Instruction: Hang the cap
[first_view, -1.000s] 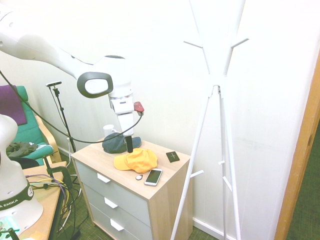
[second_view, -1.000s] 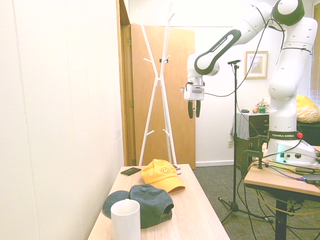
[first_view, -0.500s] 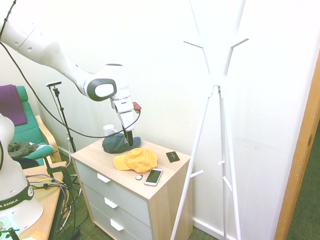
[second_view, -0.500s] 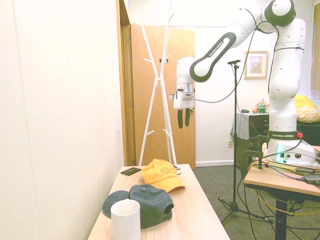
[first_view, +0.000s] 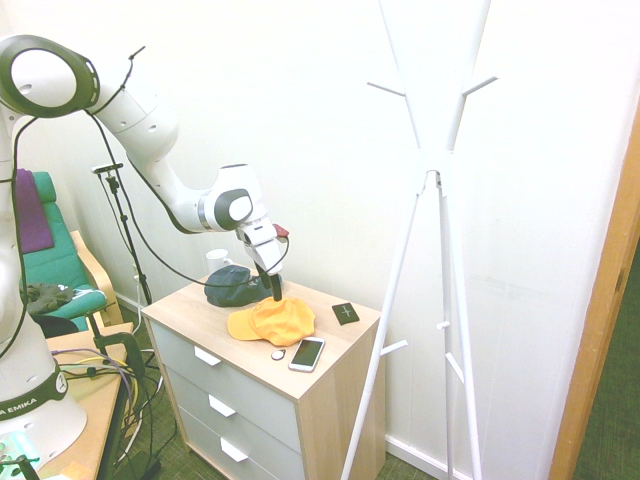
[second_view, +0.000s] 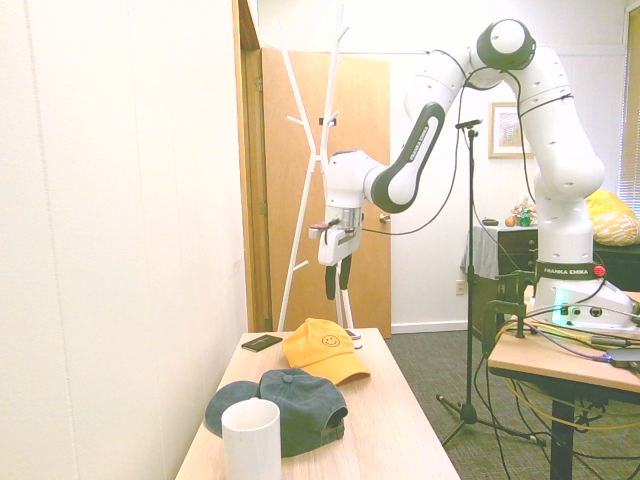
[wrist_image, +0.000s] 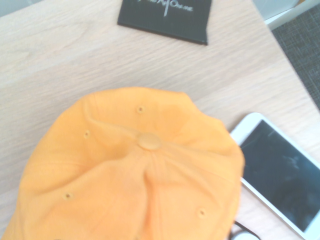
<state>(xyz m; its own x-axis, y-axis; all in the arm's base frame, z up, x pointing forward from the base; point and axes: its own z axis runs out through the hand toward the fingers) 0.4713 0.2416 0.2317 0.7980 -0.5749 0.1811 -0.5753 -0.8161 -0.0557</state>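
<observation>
Wood counter (first_view: 320, 375) holds your cap (first_view: 272, 320), not yet grasped; tool (second_view: 336, 283) hangs above it, jaws apart and empty. Grasp, lift, hanging on rack (first_view: 430, 180) all remain.

Bright, washed-out exterior views with overexposed white walls; shadows stay soft, and the close wrist view is slightly blurred.

cap (first_view: 272, 320) on dresser (first_view: 330, 375) | phone (first_view: 307, 353) beside | hand (first_view: 272, 291) above

Dark cap (second_view: 290, 405) & white cup (second_view: 251, 438) on dresser (first_view: 330, 375); phone (first_view: 307, 354), black card (first_view: 345, 313).
</observation>
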